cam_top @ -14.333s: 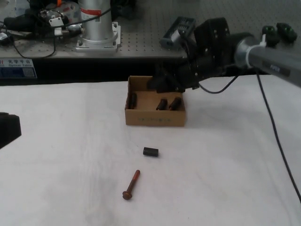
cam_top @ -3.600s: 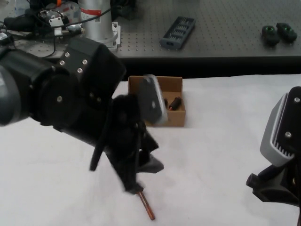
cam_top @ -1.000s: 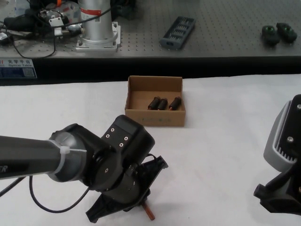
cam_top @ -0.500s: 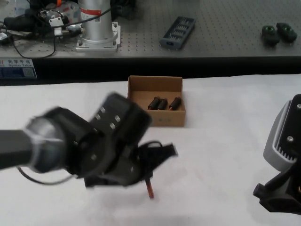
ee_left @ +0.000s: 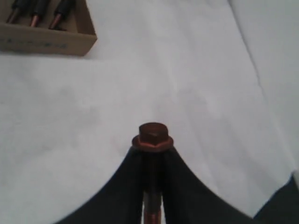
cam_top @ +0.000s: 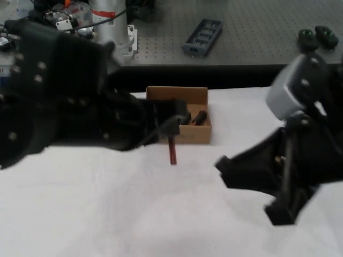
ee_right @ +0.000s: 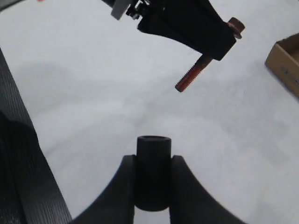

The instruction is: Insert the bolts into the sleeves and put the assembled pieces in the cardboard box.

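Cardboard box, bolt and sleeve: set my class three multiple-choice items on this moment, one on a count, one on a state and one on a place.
1. How many assembled pieces lie in the cardboard box? A two; B three; C five.
2. The right claw is: A open; B shut on an assembled piece; C shut on the black sleeve.
3. Where is the hex bolt? A in the left claw; B in the cardboard box; C in the right claw.
Key: 1B, the left wrist view shows three side by side; 2C, the sleeve sits clamped in it; 3A, that claw pinches its shank.
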### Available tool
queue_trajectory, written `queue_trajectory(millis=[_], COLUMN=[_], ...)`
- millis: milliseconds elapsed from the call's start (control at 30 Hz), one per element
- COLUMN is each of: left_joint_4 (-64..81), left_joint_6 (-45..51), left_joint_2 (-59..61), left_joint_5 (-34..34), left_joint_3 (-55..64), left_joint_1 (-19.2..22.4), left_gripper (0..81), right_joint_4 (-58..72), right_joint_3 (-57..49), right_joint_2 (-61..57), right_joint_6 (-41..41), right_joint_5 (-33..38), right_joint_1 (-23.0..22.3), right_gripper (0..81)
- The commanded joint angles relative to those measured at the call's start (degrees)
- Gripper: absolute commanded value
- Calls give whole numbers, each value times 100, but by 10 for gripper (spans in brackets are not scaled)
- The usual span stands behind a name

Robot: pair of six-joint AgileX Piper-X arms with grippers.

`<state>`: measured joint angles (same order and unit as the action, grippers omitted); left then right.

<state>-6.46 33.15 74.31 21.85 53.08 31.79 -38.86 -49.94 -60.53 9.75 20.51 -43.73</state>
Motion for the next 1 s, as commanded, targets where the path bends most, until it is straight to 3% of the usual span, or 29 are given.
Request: queue_trajectory(millis=[0,133,267,733,967], left_joint_4=[333,1469,2261,2282,2282], left_joint_6=[-152,-150,-150,-831,-1184], left_joint_2=[-146,-160,-160,-160,-160], left_joint_5=[493,1252,1499,1449,721], left_joint_3=[47,47,47,47,47], left_joint_1=[-162,-416,-514,-513,-513], left_gripper=[6,6,6,6,6], right_joint_4=[806,1606,2371,3175,3324], right_joint_3=[-9,-9,-9,-9,-9], right_joint_2=[-276,-676,-913,-942,-942], right_joint_6=[-364,-812,-1426,-2397,-2571], right_joint_5=[547,758,923,922,922], right_joint_1=[23,23,23,23,61], right_gripper=[20,20,20,20,20])
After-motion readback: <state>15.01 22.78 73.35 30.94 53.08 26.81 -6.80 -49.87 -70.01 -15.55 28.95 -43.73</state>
